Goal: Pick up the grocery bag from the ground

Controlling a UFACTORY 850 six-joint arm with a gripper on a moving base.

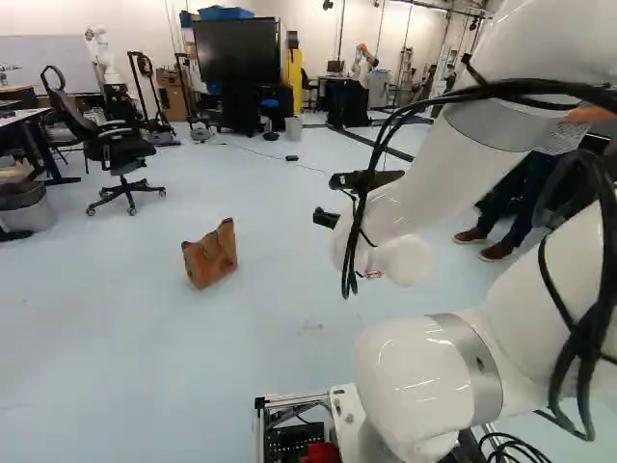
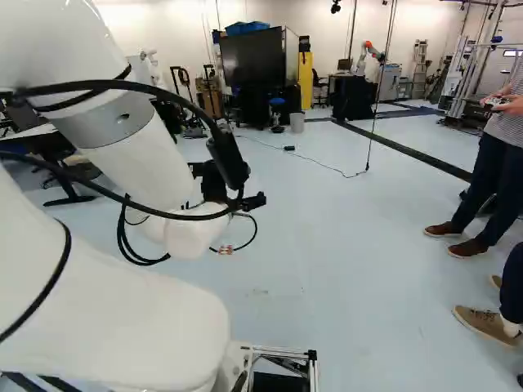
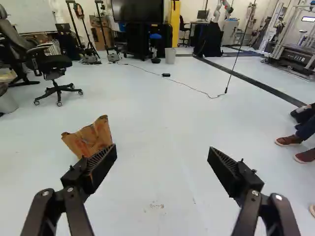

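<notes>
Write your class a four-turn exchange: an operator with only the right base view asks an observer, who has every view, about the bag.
Operator: My view shows the arm but no bag. Where is it?
Observer: The left base view shows it on the floor, left of the arm.
Operator: Does it lie in line with the gap of the pincer?
Observer: No; the wrist view shows it ahead, off to one side of that gap, partly hidden by one finger.
</notes>
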